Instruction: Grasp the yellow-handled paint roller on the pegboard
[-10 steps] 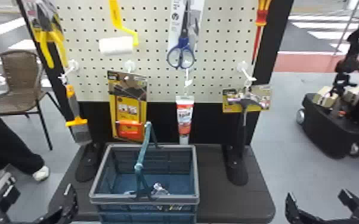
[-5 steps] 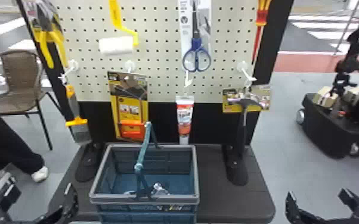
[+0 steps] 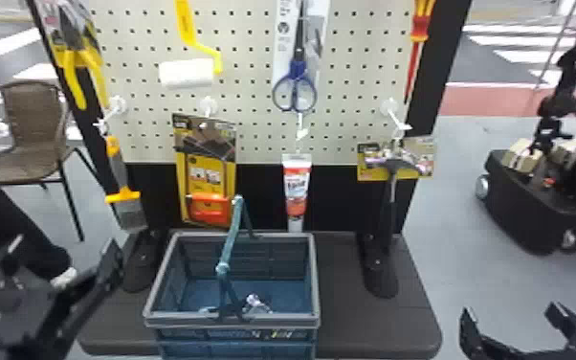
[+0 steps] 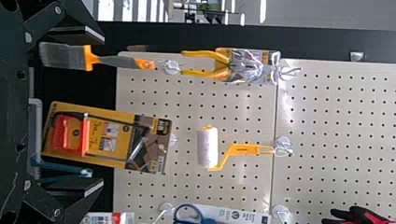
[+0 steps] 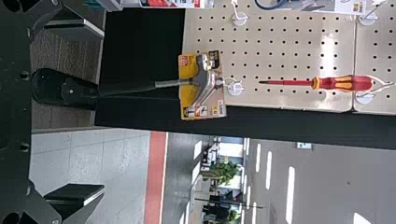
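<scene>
The yellow-handled paint roller [image 3: 187,72] hangs high on the pegboard [image 3: 359,57], its white sleeve below the yellow handle; the left wrist view has the roller [image 4: 208,146] straight ahead, well beyond the fingers. My left gripper [image 3: 55,268] is low at the table's left front corner, open and empty, far below the roller; the left gripper [image 4: 100,109] shows its fingers wide apart. My right gripper [image 3: 526,330] stands open and empty off the table's right front corner, and the right gripper [image 5: 100,109] faces the hammer [image 5: 196,84].
A blue basket [image 3: 232,318] with its handle up stands on the black table [image 3: 373,325] below the pegboard. Pliers [image 3: 79,62], a brush [image 3: 122,191], a carded saw [image 3: 205,167], scissors [image 3: 295,86], a tube [image 3: 296,186] and a screwdriver [image 3: 418,38] hang nearby.
My left gripper has risen higher at the bottom left. The scissors pack has swung right and back to the left on its hook. The right gripper has stayed put.
</scene>
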